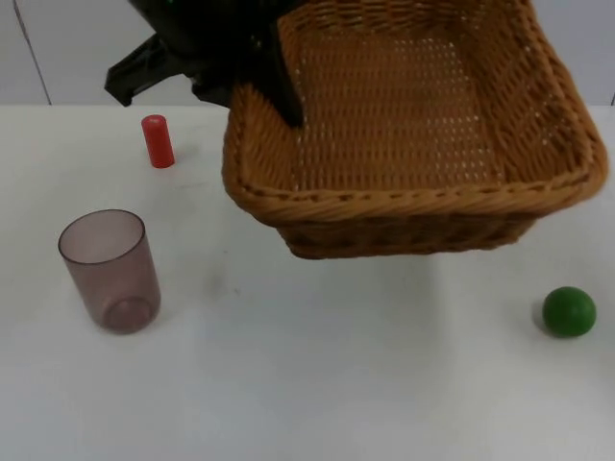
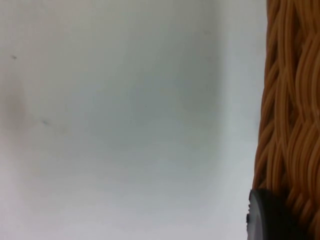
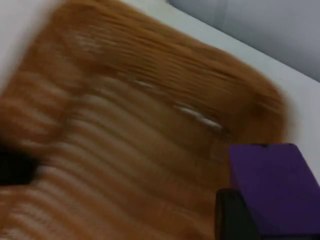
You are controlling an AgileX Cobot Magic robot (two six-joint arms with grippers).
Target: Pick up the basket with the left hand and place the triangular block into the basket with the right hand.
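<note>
1. The left hand (image 1: 274, 91) grips the near-left rim of the brown woven wicker basket (image 1: 413, 125), holding it lifted and tilted above the white desk (image 1: 317, 384).
2. In the left wrist view the basket's braided rim (image 2: 290, 110) runs beside a black fingertip (image 2: 267, 215).
3. The right hand (image 3: 235, 220) is clamped on a purple block (image 3: 272, 187), held over the basket's woven inside (image 3: 125, 150).
4. On the desk stand a red cylinder (image 1: 158, 141) and a translucent purple-grey cup (image 1: 109, 271); a green ball (image 1: 569, 311) lies well apart at the right.

Looks like a lab bench: bare white table (image 1: 317, 384), grey partition wall (image 1: 67, 48), black robot arm (image 1: 183, 48).
</note>
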